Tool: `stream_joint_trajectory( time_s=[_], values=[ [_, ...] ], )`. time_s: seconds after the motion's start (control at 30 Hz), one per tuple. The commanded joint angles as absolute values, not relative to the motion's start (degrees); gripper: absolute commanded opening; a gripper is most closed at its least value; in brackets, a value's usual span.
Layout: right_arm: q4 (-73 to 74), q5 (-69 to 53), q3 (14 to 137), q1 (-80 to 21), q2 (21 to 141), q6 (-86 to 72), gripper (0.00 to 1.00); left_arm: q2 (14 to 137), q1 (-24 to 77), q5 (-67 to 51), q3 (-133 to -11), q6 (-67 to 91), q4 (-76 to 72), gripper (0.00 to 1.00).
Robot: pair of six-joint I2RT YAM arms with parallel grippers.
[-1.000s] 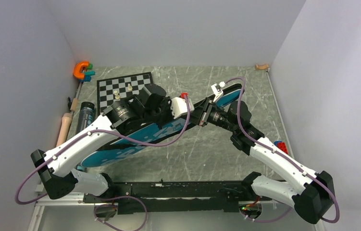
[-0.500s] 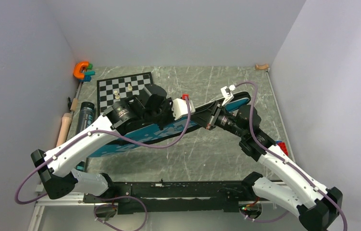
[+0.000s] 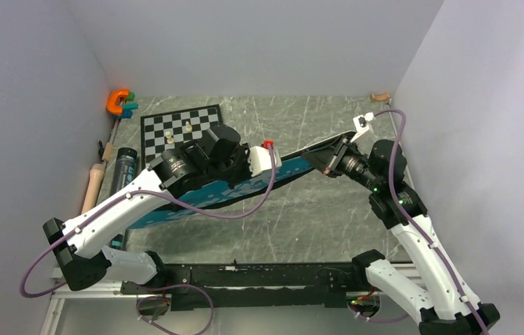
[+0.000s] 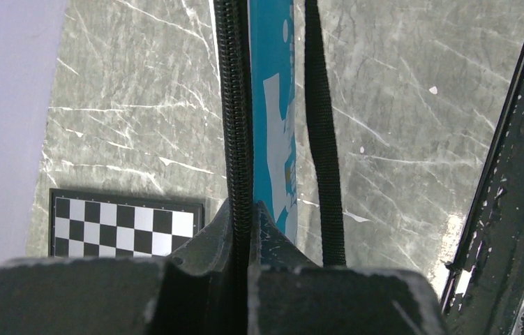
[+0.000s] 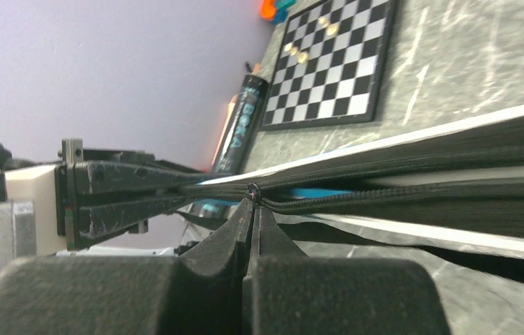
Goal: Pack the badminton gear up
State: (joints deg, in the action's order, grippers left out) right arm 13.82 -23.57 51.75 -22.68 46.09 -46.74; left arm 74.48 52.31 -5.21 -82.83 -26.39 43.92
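Zipping the bag (image 3: 241, 190) goes well if the left claw (image 4: 243, 213), clenched on the zipper edge (image 4: 234, 105), holds firm while the right claw (image 5: 253, 209), pinching the pull (image 5: 254, 190), slides toward two o'clock.

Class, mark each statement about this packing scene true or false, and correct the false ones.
1. The left gripper and right gripper are both shut on the zipper edge of the blue bag. True.
2. The chessboard lies at the far right. False: the chessboard lies on the far left side.
3. The black tube is inside the bag. False: the black tube lies outside it, left of the chessboard.
4. The orange clamp sits in the far left corner. True.
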Motion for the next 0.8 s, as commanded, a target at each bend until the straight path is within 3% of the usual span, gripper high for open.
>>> stream_joint_trajectory(
  time_s=[0.0, 0.47, 0.77],
  values=[
    [22.34, -23.83, 57.91, -16.27, 45.49, -43.17, 0.00, 70.64, 52.69, -3.87, -82.24, -29.23, 40.81, 0.00],
    [36.81, -29.13, 64.89, -0.45, 46.38, -35.24, 0.00, 69.14, 53.37, -2.80, -77.87, -30.72, 40.48, 0.00],
    [44.15, -19.27, 68.98, 3.32, 47.66, -32.69, 0.00, 68.84, 53.62, -1.59, -75.82, -31.64, 39.98, 0.00]
  ],
)
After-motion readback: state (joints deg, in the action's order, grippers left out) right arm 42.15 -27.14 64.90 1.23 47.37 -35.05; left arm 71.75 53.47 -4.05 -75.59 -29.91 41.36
